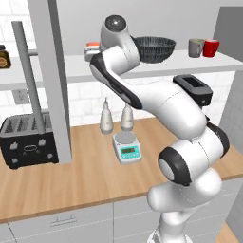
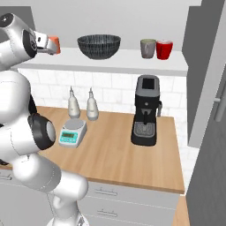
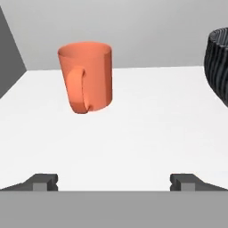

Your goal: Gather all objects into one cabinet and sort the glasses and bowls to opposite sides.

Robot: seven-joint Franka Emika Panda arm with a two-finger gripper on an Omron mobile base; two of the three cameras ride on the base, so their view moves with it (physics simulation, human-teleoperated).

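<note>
An orange cup (image 3: 86, 76) stands upright on the cabinet's white shelf floor (image 3: 133, 129), its handle turned toward me. My gripper (image 3: 114, 182) is open wide a short way in front of it, with nothing between the fingers. The orange cup (image 2: 54, 44) sits at the shelf's left end, right by my hand. The dark mesh bowl (image 2: 99, 46) is in the middle of the shelf, and its rim (image 3: 218, 62) shows at the right of the hand view. The grey cup (image 2: 148, 48) and the red cup (image 2: 164, 49) stand side by side at the right end.
An open grey cabinet door (image 1: 50, 80) hangs left of the arm. Below on the wooden counter (image 2: 114, 154) are a black toaster (image 1: 28, 141), a small scale (image 1: 127, 147), two white bottles (image 1: 107, 118) and a black coffee machine (image 2: 145, 110). Drawers (image 1: 61, 220) run under the counter.
</note>
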